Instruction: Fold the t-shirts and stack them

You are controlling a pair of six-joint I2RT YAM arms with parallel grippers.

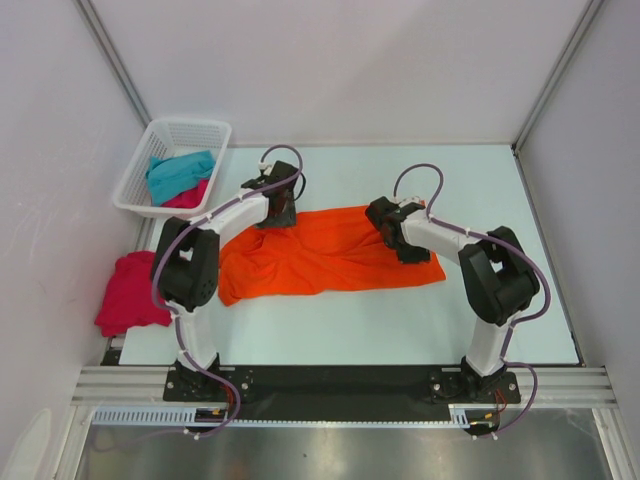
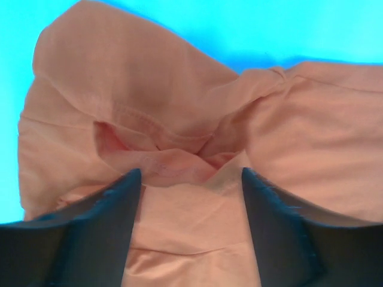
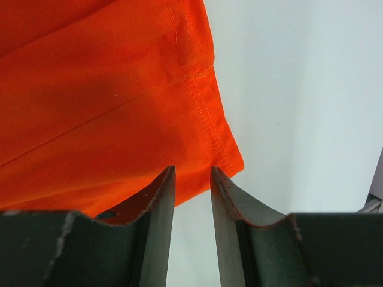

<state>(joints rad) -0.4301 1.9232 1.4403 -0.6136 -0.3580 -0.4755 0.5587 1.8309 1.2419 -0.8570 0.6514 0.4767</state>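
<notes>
orange t-shirt [image 1: 330, 255] lies crumpled, long axis left-right, hem rightward, on pale table [image 1: 400, 330].
left gripper [image 2: 188, 173] spread wide above bunched cloth; right gripper [image 3: 191, 170] narrowly parted at hem corner; white walls [image 1: 350, 70].

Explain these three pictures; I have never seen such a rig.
The wide picture looks down on two robot arms bolted at the table's near edge. The other two come from cameras on their wrists; the prongs are each arm's fingers. An orange t-shirt lies on the table. A white basket holds a teal shirt and a pink shirt; a second pink shirt lies at the left edge. The left fingers stand open over the bunched shirt, holding nothing. The right fingers sit at its hem corner; whether they grip is unclear.
</notes>
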